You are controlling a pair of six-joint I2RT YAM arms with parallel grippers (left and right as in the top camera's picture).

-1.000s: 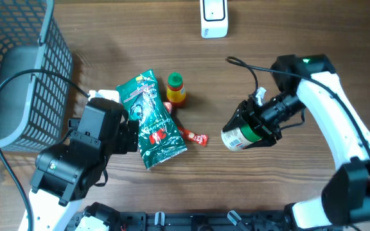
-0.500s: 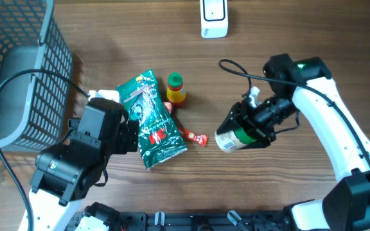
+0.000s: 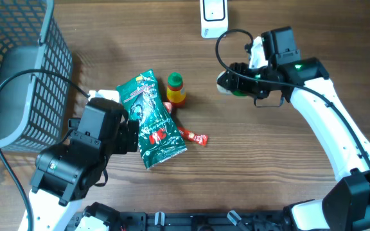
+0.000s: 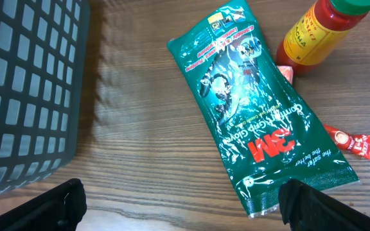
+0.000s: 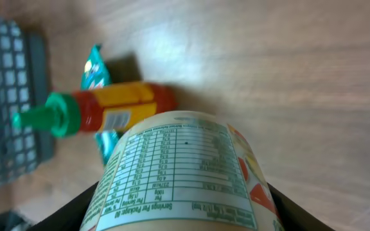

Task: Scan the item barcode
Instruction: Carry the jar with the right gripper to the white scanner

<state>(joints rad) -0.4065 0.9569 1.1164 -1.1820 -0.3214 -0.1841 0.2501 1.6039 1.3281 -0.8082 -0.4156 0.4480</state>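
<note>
The item is a round container [image 5: 178, 173] with a white and green label. Its nutrition table faces the right wrist camera, and the barcode is out of view. My right gripper [image 5: 182, 215] is shut on it, one dark finger on each side. In the overhead view the container [image 3: 226, 83] lies sideways in the right gripper [image 3: 235, 83], just below the white scanner [image 3: 214, 16] at the table's back edge. My left gripper [image 4: 185, 206] is open and holds nothing; it hovers high over the wood, with the lower end of a green packet [image 4: 255, 109] just beyond its right finger.
A red sauce bottle [image 3: 176, 88] with a green cap stands beside the green packet [image 3: 151, 119]. A red sachet [image 3: 194, 136] lies to the packet's right. A grey wire basket [image 3: 18, 70] fills the far left. A black cable [image 3: 227, 38] loops above the right wrist.
My right arm has carried the container from the table's middle right up toward the back, close to the scanner. The left arm has stayed still.
</note>
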